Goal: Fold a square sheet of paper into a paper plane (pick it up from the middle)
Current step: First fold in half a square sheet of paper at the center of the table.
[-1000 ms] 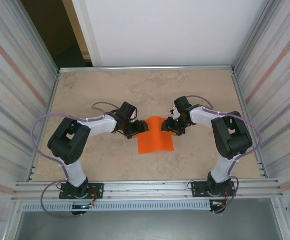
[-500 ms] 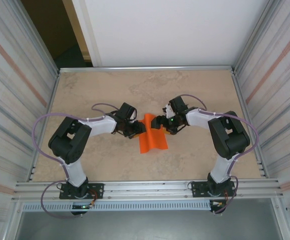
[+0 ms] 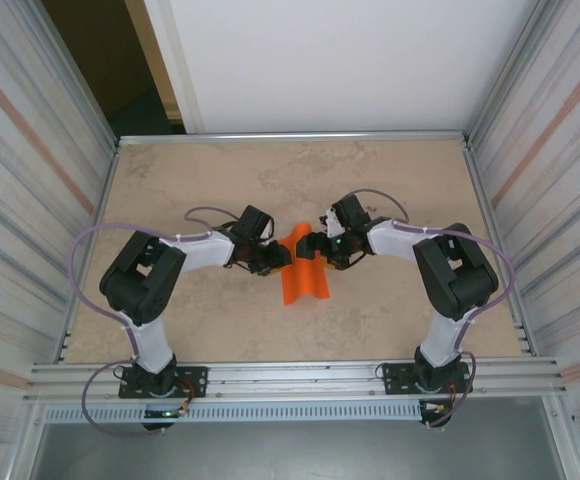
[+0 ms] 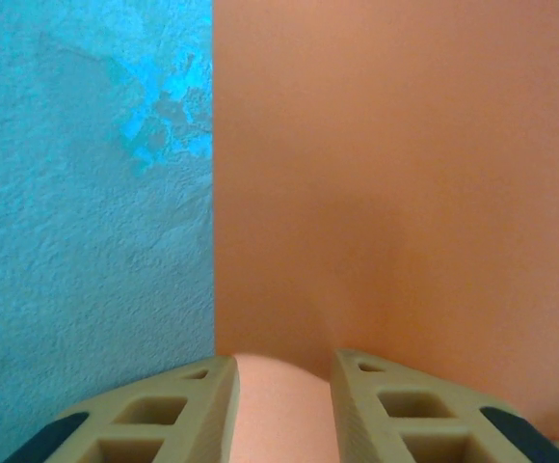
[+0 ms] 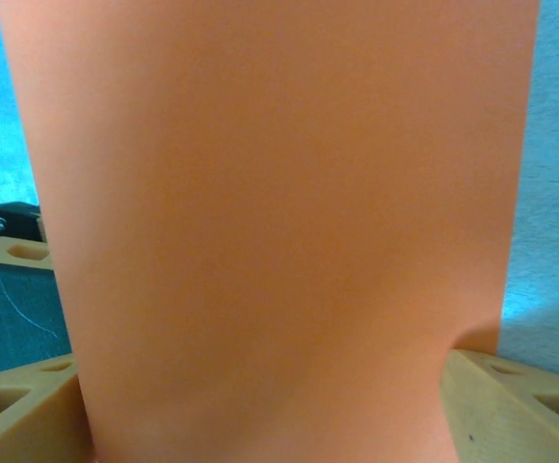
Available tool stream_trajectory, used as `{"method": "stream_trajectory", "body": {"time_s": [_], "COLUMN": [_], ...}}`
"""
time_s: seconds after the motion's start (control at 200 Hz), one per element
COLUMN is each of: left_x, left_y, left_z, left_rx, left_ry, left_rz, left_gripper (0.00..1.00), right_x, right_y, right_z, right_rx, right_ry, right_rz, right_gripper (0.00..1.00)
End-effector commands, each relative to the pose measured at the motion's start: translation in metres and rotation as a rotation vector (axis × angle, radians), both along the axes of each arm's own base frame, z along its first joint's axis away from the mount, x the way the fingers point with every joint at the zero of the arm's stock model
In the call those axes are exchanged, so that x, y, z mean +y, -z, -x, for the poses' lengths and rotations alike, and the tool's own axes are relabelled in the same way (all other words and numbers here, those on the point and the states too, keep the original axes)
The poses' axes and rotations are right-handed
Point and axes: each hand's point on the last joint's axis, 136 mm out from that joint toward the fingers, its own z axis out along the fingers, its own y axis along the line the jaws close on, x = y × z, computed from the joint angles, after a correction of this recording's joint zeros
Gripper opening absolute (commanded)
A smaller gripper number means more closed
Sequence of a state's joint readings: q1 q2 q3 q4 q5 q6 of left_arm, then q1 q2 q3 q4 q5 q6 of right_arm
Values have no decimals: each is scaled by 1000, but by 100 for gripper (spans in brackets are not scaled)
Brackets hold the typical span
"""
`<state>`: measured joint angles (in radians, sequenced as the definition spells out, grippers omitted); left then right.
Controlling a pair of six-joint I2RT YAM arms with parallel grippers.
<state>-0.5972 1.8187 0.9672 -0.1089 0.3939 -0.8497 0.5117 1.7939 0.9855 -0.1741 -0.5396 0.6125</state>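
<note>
Beige marbled surface [image 3: 170, 190] inside a metal-walled cell. The left arm [image 3: 145, 285] and right arm [image 3: 455, 270] both reach in to the middle, their wrists almost meeting.

The square sheet of paper [image 3: 305, 282], bright orange, lies mid-surface between the two grippers, squeezed narrow left to right. Its far part is humped up off the surface and its near edge is wavy.

The left gripper [image 3: 273, 258] is at the sheet's far-left edge. In the left wrist view its tan fingers [image 4: 178, 410] stand a little apart with a rounded hump of paper between them. Can't tell if they are actually pinching it. The sheet's straight left edge runs away from the gripper, with bare surface to its left.

The right gripper [image 3: 315, 247] is at the sheet's far-right side, close to the left gripper. In the right wrist view its fingers [image 5: 511, 395] are spread wide, not clamped. The paper [image 5: 279, 222] rises between them as a tall curved wall, very close to the lens.
</note>
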Motion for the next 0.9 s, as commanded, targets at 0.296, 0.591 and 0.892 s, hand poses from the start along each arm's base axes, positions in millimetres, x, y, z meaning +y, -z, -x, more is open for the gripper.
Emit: {"method": "stream_trajectory", "body": {"time_s": [0.296, 0.591, 0.892], "left_x": [27, 41, 46], "left_y": [24, -39, -91], "left_z": [13, -19, -32], "left_rx": [57, -83, -151], "left_ry": [-34, -101, -124], "left_rz": [-52, 147, 350], "left_gripper": [26, 30, 51], "right_x": [-7, -10, -3], "right_y": [11, -32, -81], "right_z": [-2, -22, -35], "right_rx": [5, -84, -114], "right_ry": [67, 141, 141], "right_rz": [135, -109, -298], "right_gripper": [49, 27, 26]}}
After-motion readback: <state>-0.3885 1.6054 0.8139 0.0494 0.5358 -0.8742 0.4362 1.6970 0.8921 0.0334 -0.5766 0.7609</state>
